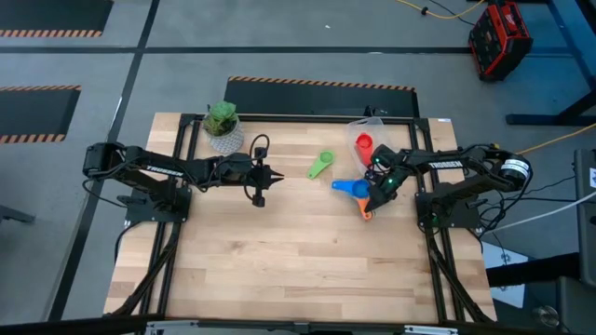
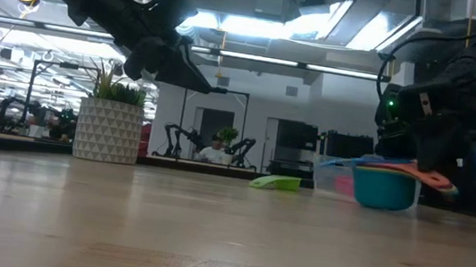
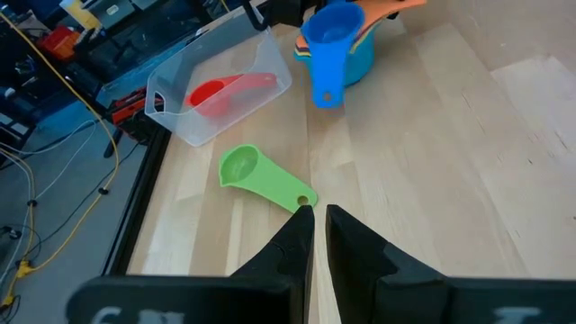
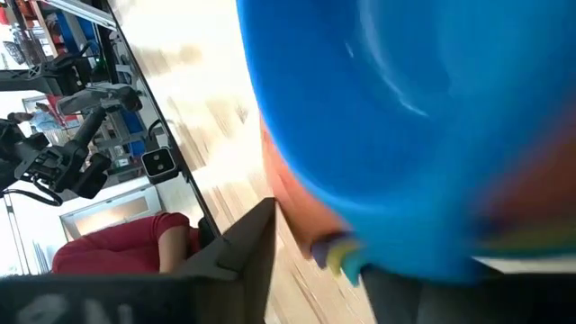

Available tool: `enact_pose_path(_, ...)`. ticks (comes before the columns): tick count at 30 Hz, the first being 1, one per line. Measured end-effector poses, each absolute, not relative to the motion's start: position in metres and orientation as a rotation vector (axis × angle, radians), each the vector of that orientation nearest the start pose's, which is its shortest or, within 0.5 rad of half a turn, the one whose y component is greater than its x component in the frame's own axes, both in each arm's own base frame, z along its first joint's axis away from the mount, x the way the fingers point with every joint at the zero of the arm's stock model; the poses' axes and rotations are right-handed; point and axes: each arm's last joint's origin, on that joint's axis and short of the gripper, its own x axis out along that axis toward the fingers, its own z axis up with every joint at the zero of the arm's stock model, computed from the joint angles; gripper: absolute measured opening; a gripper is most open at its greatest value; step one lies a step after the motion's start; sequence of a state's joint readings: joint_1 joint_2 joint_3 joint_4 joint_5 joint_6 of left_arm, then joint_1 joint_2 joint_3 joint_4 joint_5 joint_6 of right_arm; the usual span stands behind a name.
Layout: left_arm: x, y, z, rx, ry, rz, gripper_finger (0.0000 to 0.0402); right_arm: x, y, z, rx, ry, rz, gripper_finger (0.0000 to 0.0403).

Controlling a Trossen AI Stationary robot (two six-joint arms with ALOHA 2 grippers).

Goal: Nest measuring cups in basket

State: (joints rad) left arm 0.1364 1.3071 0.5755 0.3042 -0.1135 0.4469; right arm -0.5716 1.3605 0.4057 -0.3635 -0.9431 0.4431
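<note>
A stack of nested measuring cups [image 1: 358, 190], blue on top with orange and yellow beneath, is seen on the table [image 1: 279, 270] just in front of the clear basket [image 1: 371, 130]. A red cup [image 3: 220, 91] lies inside that basket, and a green cup [image 1: 321, 166] lies alone near the table's middle. The right gripper [image 1: 377, 197] is set at the stack; its fingers are partly open, not closed on it. The left gripper [image 1: 260, 177] is held above the table with fingers together, near the potted plant [image 1: 223, 127].
</note>
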Motion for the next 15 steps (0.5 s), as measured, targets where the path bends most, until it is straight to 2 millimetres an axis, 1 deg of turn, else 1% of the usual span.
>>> enact_pose_path(5, 0.2585, 0.0388, 0.1993, 0.433, 0.476, 0.146, 0.0028, 0.1593, -0.0750, 0.1137, 1.323, 1.072, 0.088, 0.0215)
enact_pose_path(7, 0.2585, 0.0388, 0.1993, 0.433, 0.476, 0.146, 0.0027, 0.1586, -0.0745, 0.1134, 1.335, 1.082, 0.081, 0.0235)
enact_pose_path(10, 0.2585, 0.0388, 0.1993, 0.433, 0.476, 0.146, 0.0027, 0.1578, -0.0740, 0.1134, 1.361, 1.092, 0.074, 0.0244)
enact_pose_path(15, 0.2585, 0.0388, 0.1993, 0.433, 0.476, 0.146, 0.0027, 0.1542, -0.0713, 0.1133, 1.412, 1.127, 0.070, 0.0245)
